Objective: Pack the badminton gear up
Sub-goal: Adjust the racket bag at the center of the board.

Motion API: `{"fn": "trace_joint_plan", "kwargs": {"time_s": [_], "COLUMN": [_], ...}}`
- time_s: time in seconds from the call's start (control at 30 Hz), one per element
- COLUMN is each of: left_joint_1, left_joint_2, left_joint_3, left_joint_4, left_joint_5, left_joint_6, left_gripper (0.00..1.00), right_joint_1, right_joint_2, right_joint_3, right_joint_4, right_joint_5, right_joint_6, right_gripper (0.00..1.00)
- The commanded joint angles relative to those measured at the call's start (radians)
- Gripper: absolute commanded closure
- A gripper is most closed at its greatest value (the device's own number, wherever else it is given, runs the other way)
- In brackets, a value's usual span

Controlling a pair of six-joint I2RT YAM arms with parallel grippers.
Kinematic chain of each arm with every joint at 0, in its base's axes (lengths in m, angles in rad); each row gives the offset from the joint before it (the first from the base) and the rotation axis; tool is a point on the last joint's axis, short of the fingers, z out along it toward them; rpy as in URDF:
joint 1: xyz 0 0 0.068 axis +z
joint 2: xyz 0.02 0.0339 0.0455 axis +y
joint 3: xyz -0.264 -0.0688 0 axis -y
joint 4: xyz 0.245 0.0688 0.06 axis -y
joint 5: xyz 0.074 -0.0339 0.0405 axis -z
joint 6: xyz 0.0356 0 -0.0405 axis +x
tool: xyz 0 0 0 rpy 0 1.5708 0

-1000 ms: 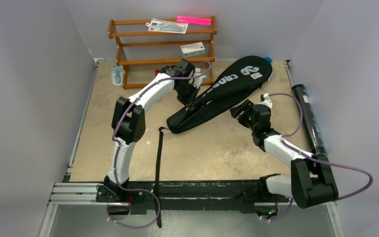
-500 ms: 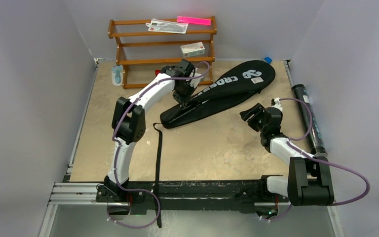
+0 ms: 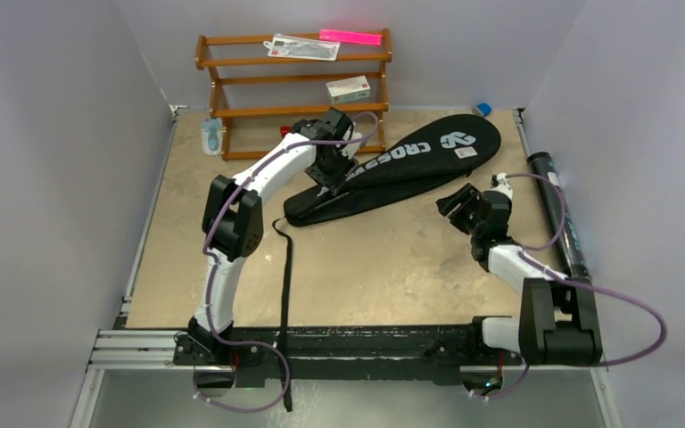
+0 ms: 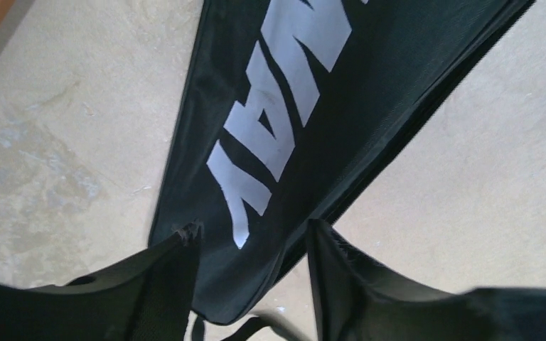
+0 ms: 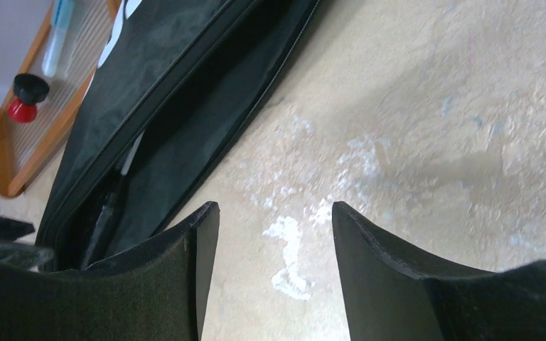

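Observation:
The long black bag point(image 3: 419, 159) lettered CROSSWAY lies flat across the back of the table, wide end to the right. My left gripper point(image 3: 332, 176) hovers over its narrow end, jaws open and astride the lettered fabric point(image 4: 277, 128), gripping nothing. In the left wrist view the left gripper point(image 4: 252, 238) has the bag's end below it. My right gripper point(image 3: 453, 203) stands open over bare tabletop just right of the bag point(image 5: 185, 78), whose zip edge gapes; nothing sits between the right gripper's point(image 5: 274, 213) fingers. A dark cylindrical tube point(image 3: 557, 214) lies along the right edge.
A brown wooden rack point(image 3: 294, 85) stands at the back wall, with a small white box point(image 3: 348, 88) and a pink strip point(image 3: 350, 37) on it. The bag's black strap point(image 3: 284, 267) trails toward the near rail. A pale blue item point(image 3: 211, 135) lies left of the rack.
The left gripper has opened and let go of the bag, which swung left and settled flatter on the table. The right arm drew back to the right, still open.

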Motion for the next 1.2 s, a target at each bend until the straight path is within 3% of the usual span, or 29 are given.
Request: {"fn": "trace_joint_plan", "kwargs": {"time_s": [0.0, 0.43, 0.7, 0.8, 0.9, 0.93, 0.97, 1.17], "left_joint_1": [-0.027, -0.071, -0.097, -0.097, -0.098, -0.097, -0.097, -0.088], "left_joint_2": [-0.095, -0.247, -0.385, -0.476, -0.578, -0.608, -0.634, -0.713], "left_joint_3": [-0.027, -0.152, -0.299, -0.379, -0.492, -0.531, -0.564, -0.709], "left_joint_4": [0.074, 0.241, 0.423, 0.525, 0.665, 0.729, 0.773, 0.953], "left_joint_5": [0.087, 0.003, -0.058, -0.091, -0.108, -0.103, -0.103, -0.116], "left_joint_6": [0.032, 0.044, 0.053, 0.051, 0.050, 0.049, 0.050, -0.038], "left_gripper": [0.40, 0.36, 0.31, 0.29, 0.22, 0.16, 0.03, 0.00], "right_joint_1": [-0.033, -0.037, -0.037, -0.037, -0.037, -0.037, -0.036, 0.022], "right_joint_2": [0.115, 0.523, 0.661, 0.704, 0.726, 0.723, 0.712, 0.572], "right_joint_3": [0.068, 0.246, 0.344, 0.372, 0.383, 0.379, 0.373, 0.228], "right_joint_4": [0.137, 0.366, 0.357, 0.356, 0.372, 0.388, 0.392, 0.423], "right_joint_5": [0.000, -0.044, -0.050, -0.054, -0.076, -0.081, -0.085, -0.143], "right_joint_6": [-0.003, 0.060, 0.109, 0.115, 0.113, 0.107, 0.102, 0.090], "right_gripper": [0.39, 0.47, 0.53, 0.67, 0.98, 1.00, 1.00, 1.00]}}
